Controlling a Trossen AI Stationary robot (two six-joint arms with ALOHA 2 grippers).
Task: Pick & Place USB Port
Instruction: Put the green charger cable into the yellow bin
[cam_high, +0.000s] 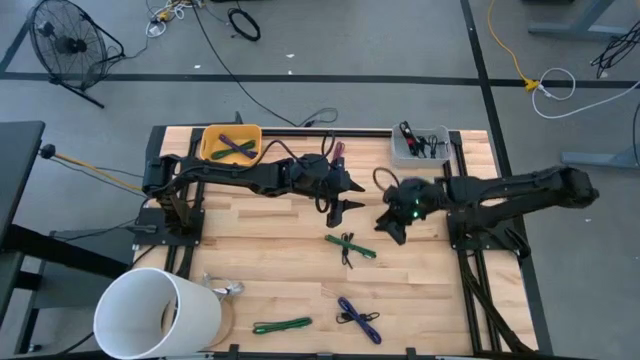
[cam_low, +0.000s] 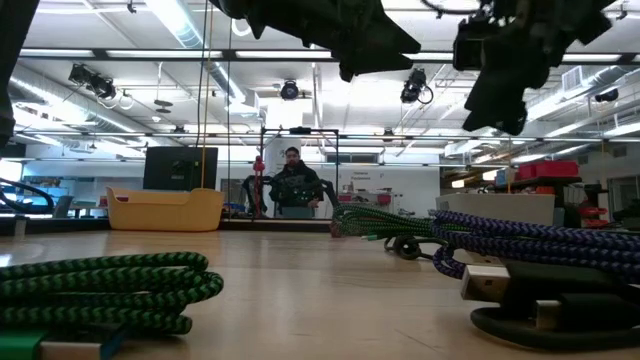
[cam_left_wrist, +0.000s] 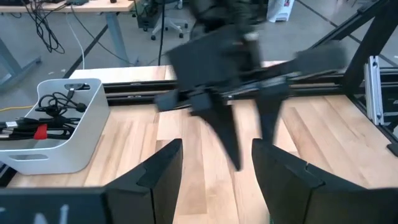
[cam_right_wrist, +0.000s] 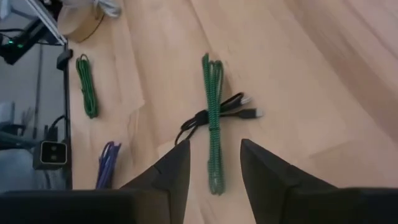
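Note:
Four bundled USB cables lie flat on the wooden table: a green one crossed with a black one (cam_high: 350, 245) (cam_right_wrist: 211, 118), a green one (cam_high: 282, 325) (cam_right_wrist: 87, 87) and a purple one (cam_high: 360, 318) (cam_right_wrist: 107, 163) by the near edge, and a dark pink one at the back. My right gripper (cam_high: 393, 225) (cam_right_wrist: 214, 165) hangs open above and just right of the green and black bundle, with its fingers on either side of the bundle's end in the right wrist view. My left gripper (cam_high: 345, 197) (cam_left_wrist: 217, 171) is open and empty over the table's middle, facing the right gripper (cam_left_wrist: 249, 124).
A yellow bin (cam_high: 232, 143) holding cables sits at the far left, and a grey bin (cam_high: 420, 147) (cam_left_wrist: 59, 127) with dark cables at the far right. A white cylinder (cam_high: 155, 315) and a tape roll stand at the near left corner. Bare wood lies between the cables.

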